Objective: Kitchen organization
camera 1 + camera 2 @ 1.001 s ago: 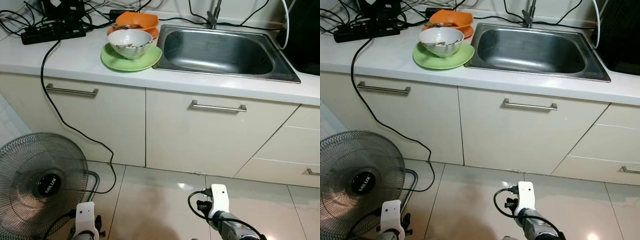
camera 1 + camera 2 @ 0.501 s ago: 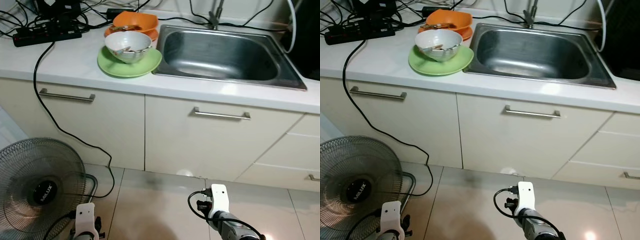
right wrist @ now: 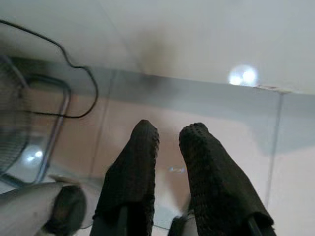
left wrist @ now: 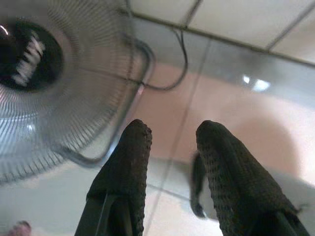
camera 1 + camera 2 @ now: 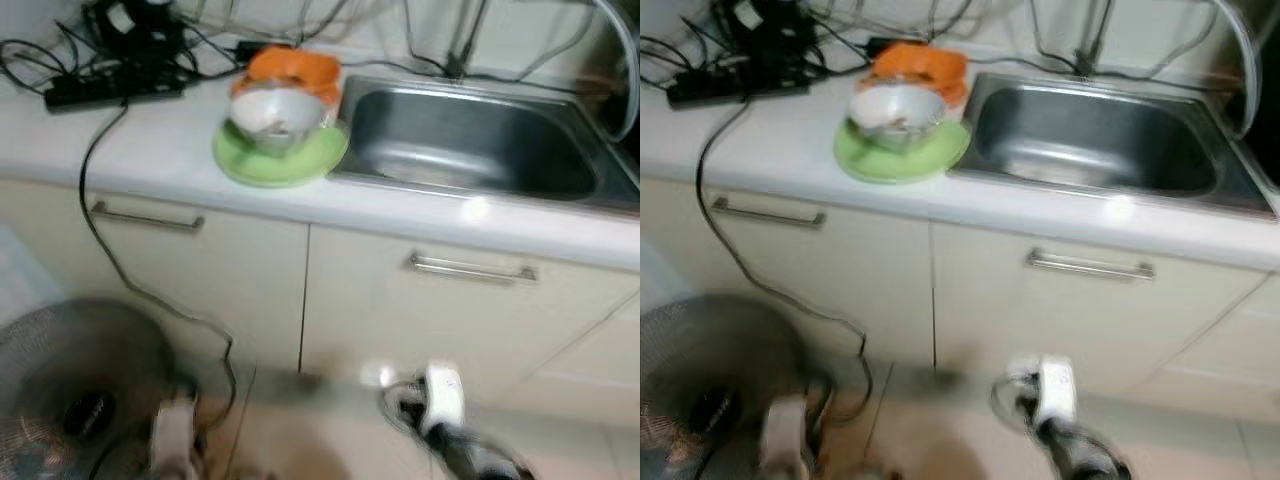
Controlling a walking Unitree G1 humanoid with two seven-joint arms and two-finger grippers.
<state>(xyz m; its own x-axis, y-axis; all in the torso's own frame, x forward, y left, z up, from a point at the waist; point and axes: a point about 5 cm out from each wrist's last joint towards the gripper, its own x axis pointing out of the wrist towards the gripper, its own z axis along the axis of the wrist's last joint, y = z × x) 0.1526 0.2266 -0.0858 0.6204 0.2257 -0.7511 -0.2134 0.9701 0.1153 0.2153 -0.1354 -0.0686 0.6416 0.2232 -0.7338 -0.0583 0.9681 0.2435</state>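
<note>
1. On the desk [image 5: 150, 140], left eye view, blurred: white bowl [image 5: 273, 112] sits on a green plate [image 5: 280, 160], an orange bowl [image 5: 292, 68] just behind them, all just beside the steel sink [image 5: 480, 135], which looks bare. Black power strip [image 5: 115, 90] and cables sit at the back left. Cabinet doors with bar handles below; floor fan [image 5: 80, 400] at the lower left.
2. Same view: both arms hang low over the tiled floor, well apart from the dishes. Nothing looks sorted yet; judging from this, the task is barely begun and the dishes remain to be dealt with.
3. Right eye view: same scene. Against the earlier frames the whole picture has shifted and smeared, with the dishes sitting lower and further right, so the camera moved, not the things. The robot is probably walking.
4. Left wrist view: left claw [image 4: 172, 147] points at the floor beside the fan, fingers parted with a clear gap, grasping nothing.
5. Right wrist view: right claw [image 3: 168, 142] points at the floor near the cabinet foot, a black cable [image 3: 74, 64] trailing nearby. Fingers stand slightly parted, only a narrow gap, nothing between them.
</note>
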